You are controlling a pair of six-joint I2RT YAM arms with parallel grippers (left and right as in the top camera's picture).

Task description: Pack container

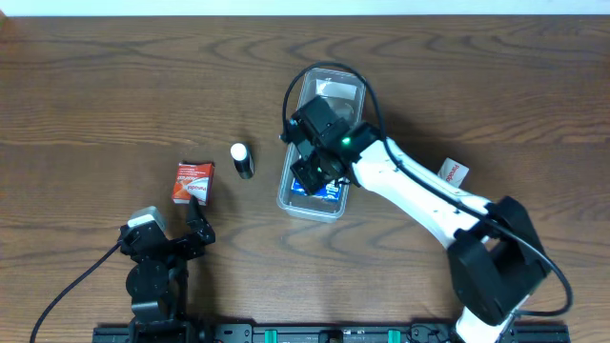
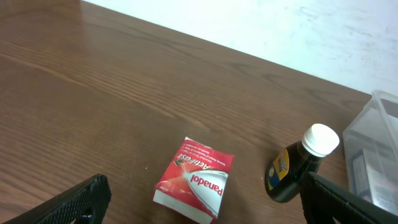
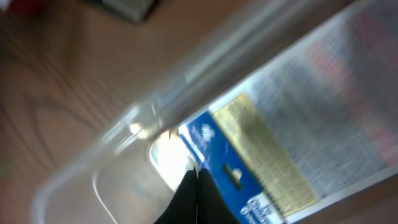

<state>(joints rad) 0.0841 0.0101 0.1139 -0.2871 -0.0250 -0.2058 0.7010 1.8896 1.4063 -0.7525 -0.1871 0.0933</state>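
The clear container (image 1: 333, 91) lies lengthwise at the table's middle; its end shows in the left wrist view (image 2: 377, 134). My right gripper (image 1: 311, 171) reaches down into its near end. In the right wrist view its fingers (image 3: 198, 172) are pressed together on the edge of a flat blue packet (image 3: 233, 171) inside the container (image 3: 186, 81). The blue packet also shows from overhead (image 1: 331, 189). My left gripper (image 1: 196, 225) is open and empty just in front of a red Panadol box (image 1: 193, 181), which lies between its fingers (image 2: 205, 182) in the wrist view (image 2: 198, 167).
A small dark bottle with a white cap (image 1: 242, 160) lies between the red box and the container, also in the left wrist view (image 2: 297, 167). A small red-and-white packet (image 1: 454, 173) lies to the right of the right arm. A black cable loops over the container's far end.
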